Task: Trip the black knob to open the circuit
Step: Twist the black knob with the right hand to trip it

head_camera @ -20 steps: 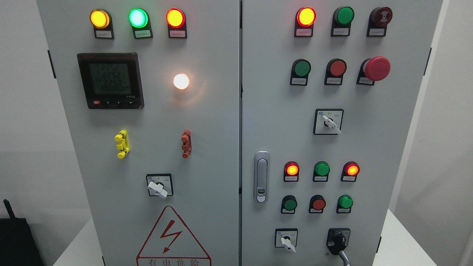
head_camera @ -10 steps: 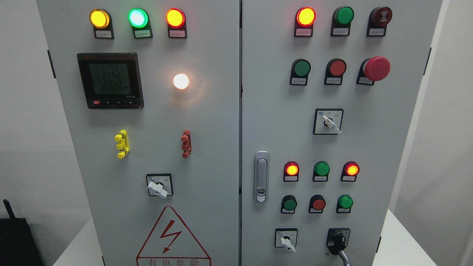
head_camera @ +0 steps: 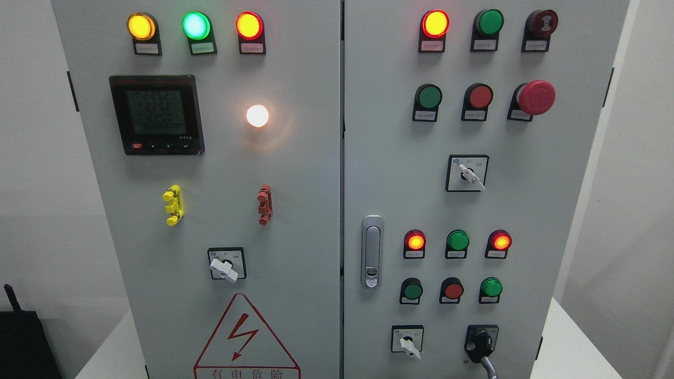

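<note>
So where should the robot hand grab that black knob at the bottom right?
Probably the black knob's raised handle, which points down toward the right into a grey tip. Come straight at the cabinet door from the front, with a finger on each flat side of the handle. No robot hand is in view.

One view: my head camera, facing the cabinet (head_camera: pixel 337 158) square-on, near, angled slightly downward; both doors fill the frame, walls at left and right.
</note>
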